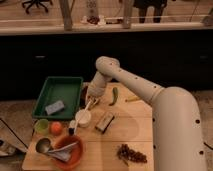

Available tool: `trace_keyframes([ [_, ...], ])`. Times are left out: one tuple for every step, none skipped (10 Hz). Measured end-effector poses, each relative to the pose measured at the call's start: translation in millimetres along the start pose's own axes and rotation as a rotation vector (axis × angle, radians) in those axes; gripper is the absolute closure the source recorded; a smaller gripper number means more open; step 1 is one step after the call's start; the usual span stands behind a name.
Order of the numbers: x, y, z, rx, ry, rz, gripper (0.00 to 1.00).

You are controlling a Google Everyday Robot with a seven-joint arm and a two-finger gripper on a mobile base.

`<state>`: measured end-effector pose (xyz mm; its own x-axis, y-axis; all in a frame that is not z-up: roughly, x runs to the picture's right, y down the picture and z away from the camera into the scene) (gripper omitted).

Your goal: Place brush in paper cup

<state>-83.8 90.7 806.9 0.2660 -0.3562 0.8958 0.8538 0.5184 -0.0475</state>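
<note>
Hovering above paper cup (83, 118), claw (89, 102) half-hides brush (88, 106).

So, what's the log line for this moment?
gripper: by paper cup | brush: slanting at cup rim | in cup: unclear

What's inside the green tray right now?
One grey-blue block lies in the green tray, near its front edge. The gripper hangs just beside the tray, over the paper cup; anything under that block is covered.
</note>
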Motion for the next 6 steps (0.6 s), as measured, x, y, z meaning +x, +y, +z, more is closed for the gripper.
trace_keyframes([
  [1.4,1.1,0.4,0.001,-0.006,0.005,0.49],
  [3.3,1.8,-0.3,0.004,-0.011,0.011,0.37],
  [3.5,1.6,0.4,0.004,-0.015,0.012,0.27],
  [3.1,1.1,1.6,0.003,-0.018,0.012,0.22],
  [2.3,0.4,2.7,0.001,-0.022,0.011,0.20],
  [2.1,1.1,3.4,0.000,-0.023,0.012,0.20],
])
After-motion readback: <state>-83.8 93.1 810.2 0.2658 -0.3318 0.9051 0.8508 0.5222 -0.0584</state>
